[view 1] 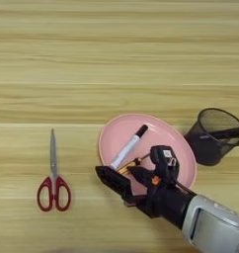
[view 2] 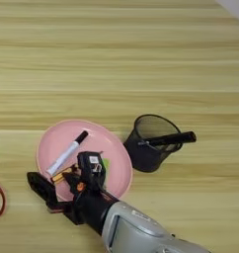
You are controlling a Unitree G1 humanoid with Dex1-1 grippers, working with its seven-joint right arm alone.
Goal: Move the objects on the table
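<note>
Tabletop [view 1: 116,59]: light wood, plank grain running horizontally, fills both views.

Right arm [view 2: 141,232]: silver forearm enters from the bottom right, reaching up and left over the near edge of the pink plate [view 1: 178,148].

Right gripper [view 1: 125,174]: jaws spread apart, released, nothing between them. One black finger is off the plate's near-left rim, the other lies over the plate.

Pink plate: round, just left of the pen cup [view 2: 147,143].

Pen cup: black wire mesh, upright on the tabletop. The black marker pen [view 2: 168,139] is inside it, leaning right, with its end poking out past the rim.

Red-handled scissors [view 1: 53,180]: flat on the tabletop, well left of the plate, blades pointing away.

White marker [view 1: 129,147]: black cap, lying diagonally in the plate.

Small yellow-orange screwdriver next to the white marker, partly hidden by the gripper.
</note>
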